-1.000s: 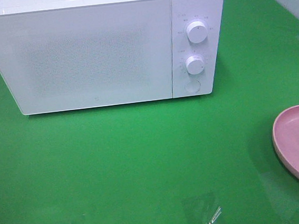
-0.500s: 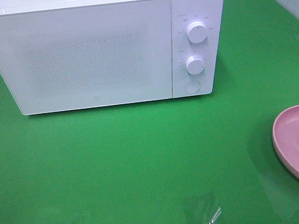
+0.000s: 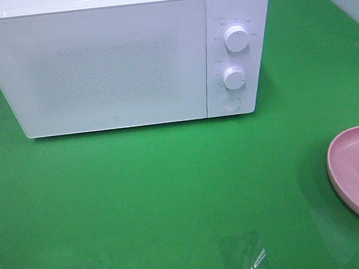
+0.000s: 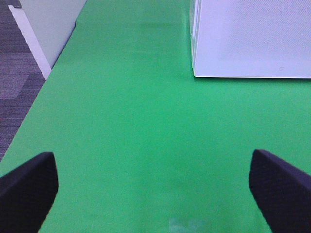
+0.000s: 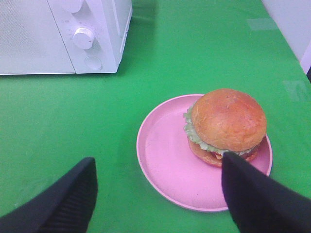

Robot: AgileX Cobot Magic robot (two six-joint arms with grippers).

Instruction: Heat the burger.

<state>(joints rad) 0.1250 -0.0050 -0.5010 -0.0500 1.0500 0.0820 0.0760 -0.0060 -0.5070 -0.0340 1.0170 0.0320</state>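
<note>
Microwave [image 3: 115, 64] door is shut. Burger [image 5: 226, 126] sits on pink plate [image 5: 165, 160], far right. Left gripper [image 4: 155, 187] and right gripper [image 5: 158, 194] both spread, empty. Risk: grabbing the bun off-centre could shove the plate.
</note>
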